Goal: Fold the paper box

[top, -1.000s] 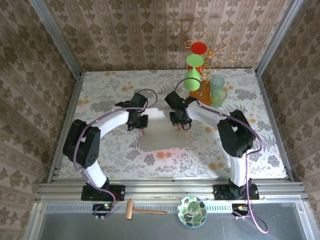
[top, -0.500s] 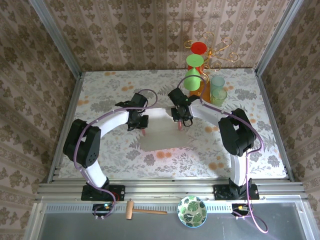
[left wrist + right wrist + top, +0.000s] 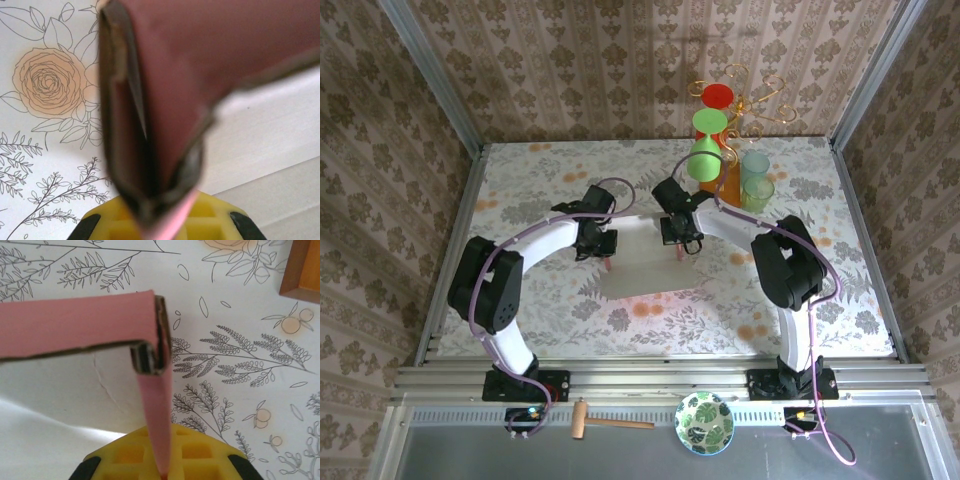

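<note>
**Asker:** Where is the paper box (image 3: 645,270), and what have you got hold of?

**Me:** It lies in the middle of the table (image 3: 520,190), pale inner side up, between my two arms. My left pincer (image 3: 606,258) is pinched together on a pink flap at the box's far left corner. In the left wrist view the card runs straight down into my yellow pads (image 3: 212,217), though it is blurred that close. My right pincer (image 3: 679,247) is pinched the same way on the flap at the far right corner.

**Asker:** How much is folded?

**Me:** Little, I judge. At the right corner a pink wall stands up and meets the flap I hold at a sharp bend, with a small doubled edge showing at the join. On the left the flap is raised and looks doubled over. Seen from above, the near part of the sheet lies flat on the table.

**Asker:** And what is left?

**Me:** Most of it, by my reckoning: raise the near walls, lock the corners, bring the lid over. Nothing reads as a closed box yet. The wooden block (image 3: 302,270) sits off to my right, apart from the card.
</note>
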`<state>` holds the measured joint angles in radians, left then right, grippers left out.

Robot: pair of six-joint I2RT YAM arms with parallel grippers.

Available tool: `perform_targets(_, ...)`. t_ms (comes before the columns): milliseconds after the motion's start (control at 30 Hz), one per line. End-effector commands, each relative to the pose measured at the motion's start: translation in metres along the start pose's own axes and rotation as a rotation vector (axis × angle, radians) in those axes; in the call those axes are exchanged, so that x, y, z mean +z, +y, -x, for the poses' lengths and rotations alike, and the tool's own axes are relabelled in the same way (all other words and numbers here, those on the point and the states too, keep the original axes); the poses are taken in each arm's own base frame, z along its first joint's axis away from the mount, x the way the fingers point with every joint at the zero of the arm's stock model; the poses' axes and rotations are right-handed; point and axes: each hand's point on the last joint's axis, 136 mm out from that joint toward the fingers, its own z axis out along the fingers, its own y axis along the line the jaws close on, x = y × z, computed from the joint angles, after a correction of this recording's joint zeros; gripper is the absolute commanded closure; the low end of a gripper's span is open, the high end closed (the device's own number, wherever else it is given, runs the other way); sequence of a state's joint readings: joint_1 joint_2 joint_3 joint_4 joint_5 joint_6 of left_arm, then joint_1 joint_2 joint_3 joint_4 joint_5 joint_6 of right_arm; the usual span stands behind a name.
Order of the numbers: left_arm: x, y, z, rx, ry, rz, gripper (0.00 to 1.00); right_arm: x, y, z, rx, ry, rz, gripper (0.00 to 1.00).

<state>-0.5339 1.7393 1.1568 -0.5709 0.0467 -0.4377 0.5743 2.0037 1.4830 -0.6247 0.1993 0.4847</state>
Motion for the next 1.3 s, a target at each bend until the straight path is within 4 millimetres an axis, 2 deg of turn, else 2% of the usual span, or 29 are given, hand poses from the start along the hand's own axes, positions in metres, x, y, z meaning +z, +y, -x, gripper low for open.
perform_targets(0, 0.0, 0.006, 0.002, -0.01, 0.012, 0.027, 1.0, 0.001, -0.028, -0.01, -0.01, 0.029, -0.193, 1.0)
perform_targets(167, -0.001, 0.011, 0.002, -0.027, 0.012, 0.062, 1.0, -0.013, -0.04, -0.011, -0.035, 0.016, -0.341, 1.0)
perform_targets(300, -0.001, 0.017, 0.001, -0.036, 0.007, 0.102, 1.0, -0.016, -0.041, -0.016, -0.066, 0.022, -0.403, 1.0)
perform_targets(467, -0.002, 0.02, 0.002, -0.046, 0.005, 0.12, 1.0, -0.014, -0.035, -0.021, -0.082, 0.025, -0.389, 1.0)
perform_targets(700, -0.006, 0.016, 0.006, -0.047, -0.021, 0.097, 1.0, -0.018, -0.023, -0.019, -0.09, -0.004, -0.304, 1.0)
perform_targets(800, -0.007, 0.015, 0.008, -0.046, -0.024, 0.086, 0.96, -0.017, -0.022, -0.021, -0.099, 0.007, -0.297, 1.0)
perform_targets(1033, -0.011, 0.007, 0.014, -0.028, -0.059, 0.034, 0.81, -0.016, -0.02, -0.026, -0.101, 0.022, -0.279, 1.0)
perform_targets(1267, -0.025, -0.01, 0.025, 0.005, -0.133, -0.056, 0.76, -0.015, -0.019, -0.025, -0.095, 0.029, -0.274, 1.0)
